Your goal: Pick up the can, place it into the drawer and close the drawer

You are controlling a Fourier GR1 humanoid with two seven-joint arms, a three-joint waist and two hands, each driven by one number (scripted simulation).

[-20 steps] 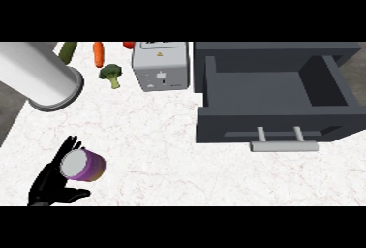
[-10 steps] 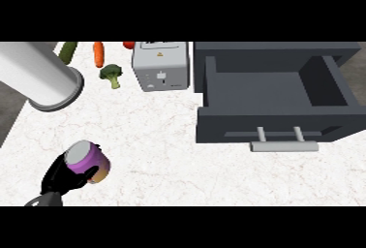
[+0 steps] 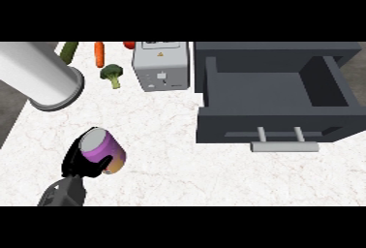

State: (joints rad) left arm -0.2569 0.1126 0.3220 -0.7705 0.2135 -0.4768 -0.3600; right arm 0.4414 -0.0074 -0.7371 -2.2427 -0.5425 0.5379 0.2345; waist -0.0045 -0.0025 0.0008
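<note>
Head view: left hand (image 3: 80, 162) half-hidden behind can (image 3: 103, 151).

Left hand (image 3: 80, 162): black, smooth and matte, with slim rounded fingers (image 3: 102, 163).
Left forearm (image 3: 63, 193): dark grey, blocky, with angular panels near the wrist, entering from the lower edge of the view.
Markings: a small white mark visible on the forearm.

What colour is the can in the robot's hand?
Purple, with an orange patch low on its side and a grey top; the can shows in the head view.
</note>
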